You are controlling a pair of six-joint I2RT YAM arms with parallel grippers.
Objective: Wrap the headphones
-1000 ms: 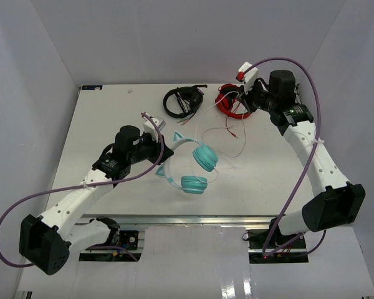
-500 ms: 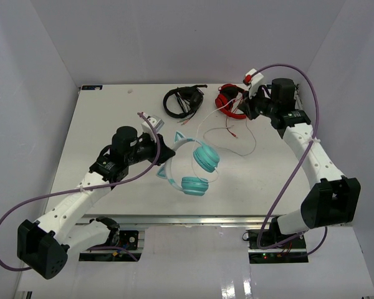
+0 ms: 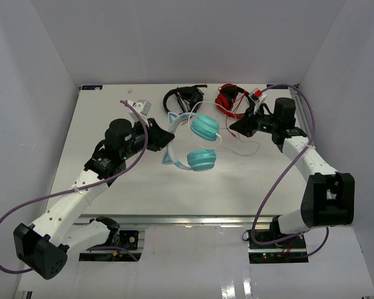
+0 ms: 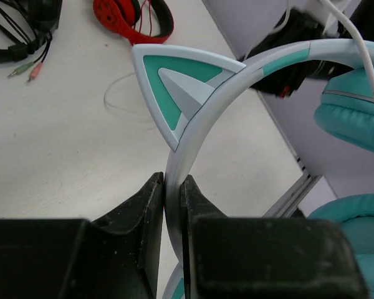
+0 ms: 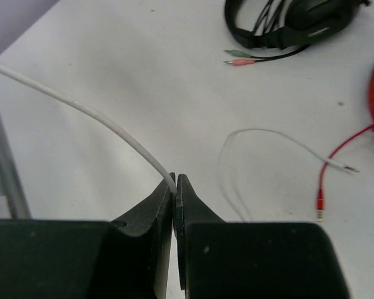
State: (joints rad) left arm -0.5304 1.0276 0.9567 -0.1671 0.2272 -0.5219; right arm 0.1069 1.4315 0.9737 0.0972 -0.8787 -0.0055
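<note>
The teal headphones [image 3: 202, 128] hang above the table's middle, their whitish cat-ear headband [image 3: 173, 132] pinched in my left gripper [image 3: 161, 138]. In the left wrist view the left gripper [image 4: 172, 184] is shut on the headband [image 4: 237, 71] just below one cat ear [image 4: 174, 81]. To the right, my right gripper [image 3: 235, 131] is shut on the thin white cable [image 5: 81, 106], which enters its tips [image 5: 175, 179] from the left. Slack cable [image 3: 257, 145] loops on the table below that gripper.
Black headphones [image 3: 182, 101] and red headphones [image 3: 230, 99] lie at the table's back edge. Their green, pink and red plugs [image 5: 320, 202] trail onto the table near the white cable's loose end [image 5: 343, 165]. White walls close in on both sides.
The left gripper has carried the teal headphones toward the back and turned them. The right gripper has come down and leftward from the red headphones, drawing the white cable with it.
</note>
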